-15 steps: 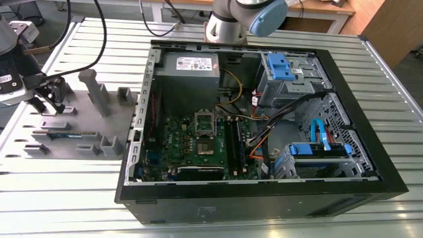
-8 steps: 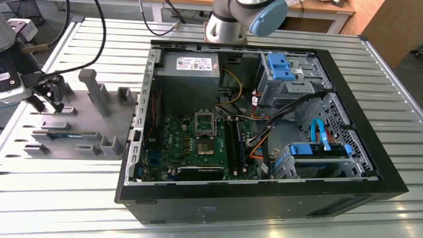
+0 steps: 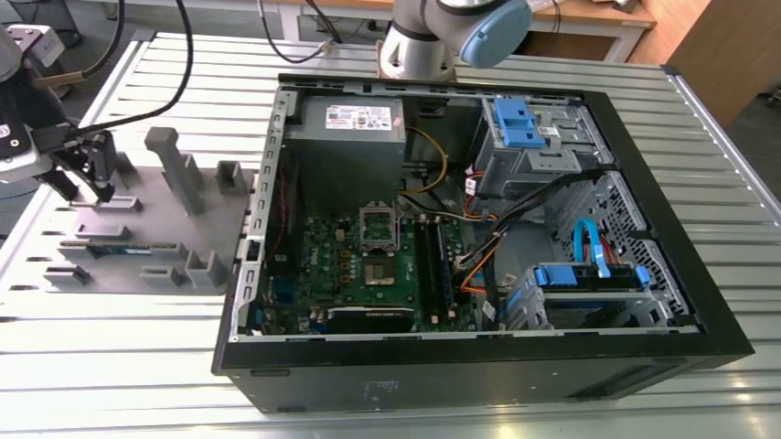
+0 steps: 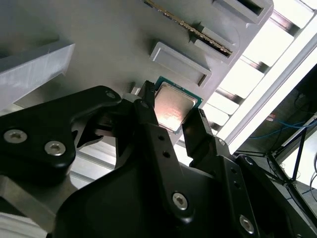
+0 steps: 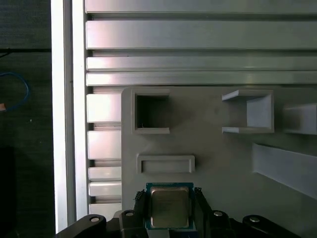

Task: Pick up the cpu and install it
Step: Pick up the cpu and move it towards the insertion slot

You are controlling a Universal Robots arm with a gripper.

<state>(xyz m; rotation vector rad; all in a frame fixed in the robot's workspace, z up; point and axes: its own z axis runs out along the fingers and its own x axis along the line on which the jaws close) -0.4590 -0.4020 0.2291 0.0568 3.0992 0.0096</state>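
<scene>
The cpu (image 4: pixel 173 105) (image 5: pixel 170 208), a small square chip with a shiny metal top and green edge, lies between my gripper's two black fingers, just over the grey moulded tray (image 4: pixel 99 29) (image 5: pixel 223 153). The fingertips (image 4: pixel 146 94) press against its opposite sides. My gripper (image 3: pixel 93 187) (image 4: pixel 174 108) (image 5: pixel 169 197) is shut on it, over the tray (image 3: pixel 134 219) at the exterior view's left. The green board's dark metal-framed socket (image 3: pixel 376 229) sits inside the open computer case (image 3: pixel 488 366), well to the exterior view's right of the gripper.
Upright grey posts (image 3: pixel 183 174) rise from the tray close to the gripper. A thin green memory stick (image 3: pixel 123 247) (image 4: pixel 190 29) rests in a tray slot. Cables (image 3: pixel 488 238), blue drive bays (image 3: pixel 525 128) and a power supply (image 3: pixel 351 123) crowd the case. The table is ribbed metal (image 3: pixel 123 366).
</scene>
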